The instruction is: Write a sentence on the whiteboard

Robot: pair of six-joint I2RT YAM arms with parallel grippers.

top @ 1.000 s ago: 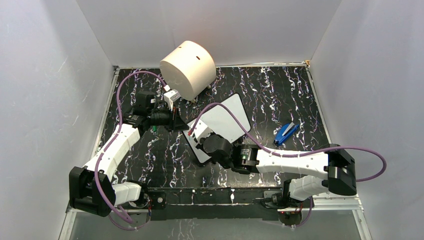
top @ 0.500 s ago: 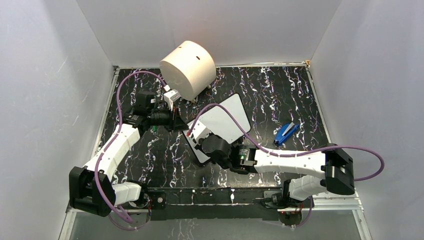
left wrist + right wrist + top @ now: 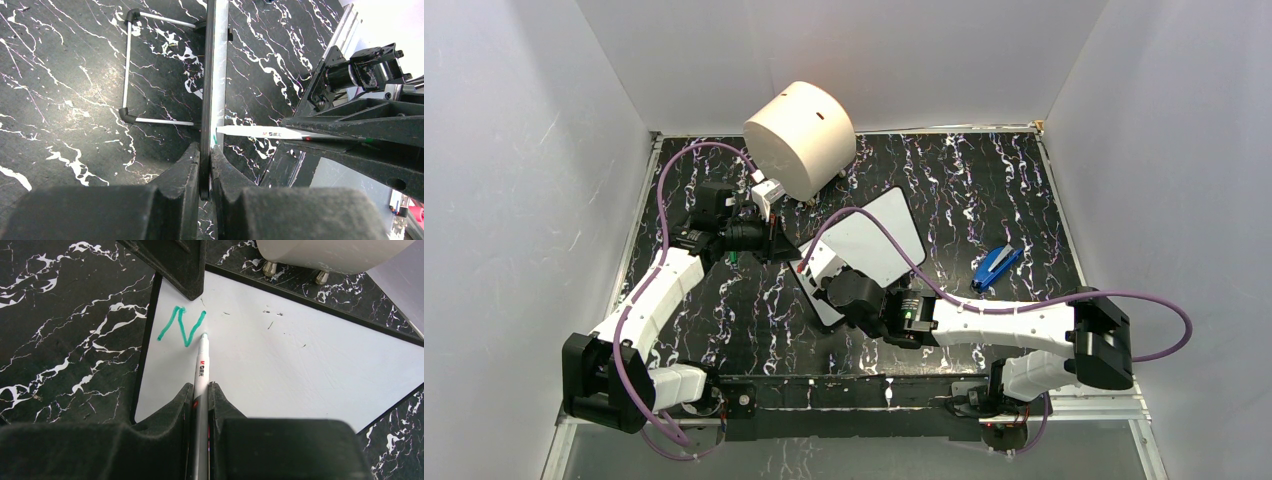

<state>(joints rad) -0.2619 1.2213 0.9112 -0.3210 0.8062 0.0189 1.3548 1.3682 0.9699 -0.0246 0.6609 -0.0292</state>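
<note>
The whiteboard (image 3: 879, 235) lies tilted in the middle of the dark marble table, white with a thin black rim. My left gripper (image 3: 206, 152) is shut on the whiteboard's rim (image 3: 215, 75), seen edge-on. My right gripper (image 3: 200, 387) is shut on a white marker (image 3: 201, 365). Its green tip rests at the board's surface (image 3: 280, 350), just right of a green "N" (image 3: 181, 326), the only letter of the sentence that shows. From above, the left gripper (image 3: 782, 245) is at the board's left edge and the right gripper (image 3: 812, 268) is over its near left part.
A big cream cylinder (image 3: 801, 125) stands at the back, close behind the board. A blue stapler (image 3: 996, 266) lies to the right. A wire stand (image 3: 127, 65) is attached to the back of the board. White walls enclose the table.
The right arm has barely moved with the marker. The left arm and the whiteboard have not moved.
</note>
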